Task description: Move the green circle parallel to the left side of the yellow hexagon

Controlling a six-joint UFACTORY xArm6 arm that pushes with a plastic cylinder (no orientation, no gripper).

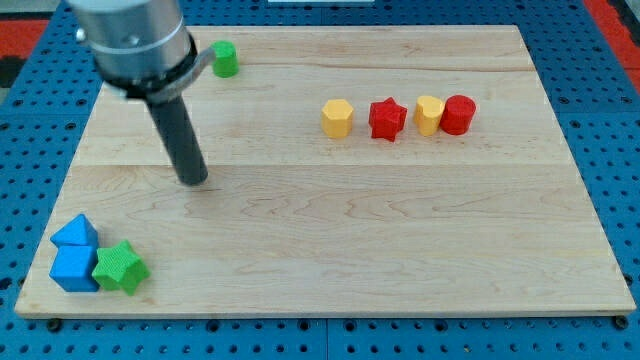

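On the wide wooden counter (330,250), my tool, a bare rod holding nothing, rests its tip (196,181) below the green circle (225,59) at top left; I should circle behind it and nudge it rightward and down, level with the yellow hexagon (338,118).

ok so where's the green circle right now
The green circle sits near the board's top edge toward the view's left, above and right of my tip, well left of the yellow hexagon.
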